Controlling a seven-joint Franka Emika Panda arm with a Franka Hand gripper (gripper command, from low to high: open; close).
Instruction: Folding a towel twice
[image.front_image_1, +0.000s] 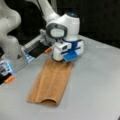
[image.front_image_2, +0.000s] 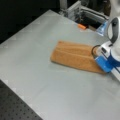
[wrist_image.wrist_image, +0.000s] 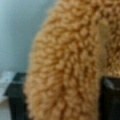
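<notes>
Table (image.front_image_1: 100, 82) first: a broad grey metal sheet, bare around the work. Arm (image.front_image_1: 53, 15) next, white and thick-jointed, bending down from a front view's top to the far end of the cloth.

Towel (image.front_image_1: 51, 83) lies on the table as a long narrow strip in both front views, tan-orange terry. It looks already doubled lengthwise: at its near end in a front view the edge arches up in a soft rounded loop, and a lengthwise crease runs along it (image.front_image_2: 75, 56). So I judge one fold done and the second not yet made.

Claw (image.front_image_1: 65, 60) sits low over the strip's far short end, its blue-and-white body touching or nearly touching the cloth. In the wrist view fuzzy pile (wrist_image.wrist_image: 67, 65) bulges between two dark fingers (wrist_image.wrist_image: 111, 97), one at each lower corner, so the claw appears to be closing on a pinch of towel at that end.

Handling, as I judge it: light, limp and thick-piled, so it will drape and sag rather than hold a shape, and it should not slip easily from the pads. Being wider than the claw, it is best held at the middle of a short edge, catching both layers.
</notes>
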